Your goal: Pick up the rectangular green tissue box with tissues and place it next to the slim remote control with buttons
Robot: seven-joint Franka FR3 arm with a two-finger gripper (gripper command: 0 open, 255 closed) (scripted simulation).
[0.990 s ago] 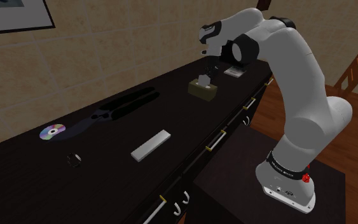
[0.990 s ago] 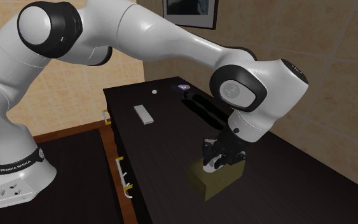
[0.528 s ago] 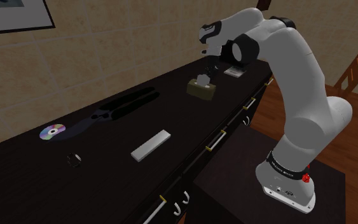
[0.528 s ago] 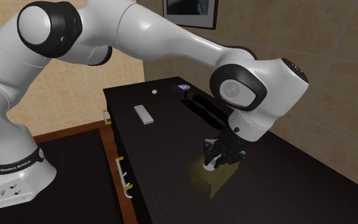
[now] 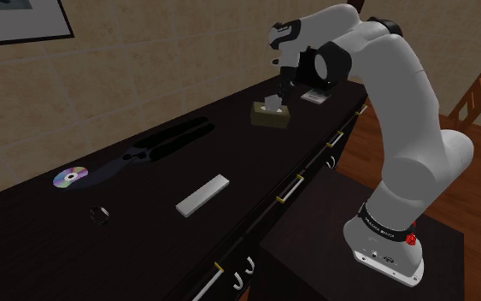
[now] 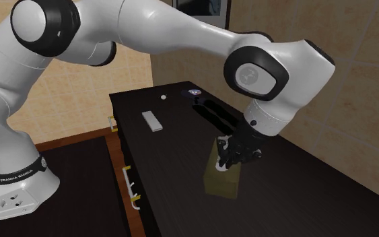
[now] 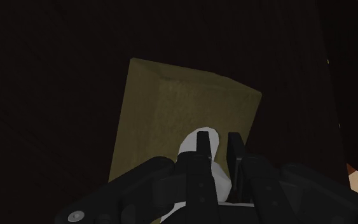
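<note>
The tissue box (image 5: 270, 115), olive-green, is under the gripper (image 5: 278, 96) at the cabinet top's (image 5: 255, 167) far end in the shoulder view. It is well apart from the pale slim remote (image 5: 203, 194), and a black pliers-like tool (image 5: 166, 143) lies beside the route. The second exterior view shows it tilted, perhaps just clear of the surface, so I'd judge the lift in hand, with a carry toward the remote next. In the wrist view the fingers (image 7: 203, 145) stand narrow, pinching the box's top.
</note>
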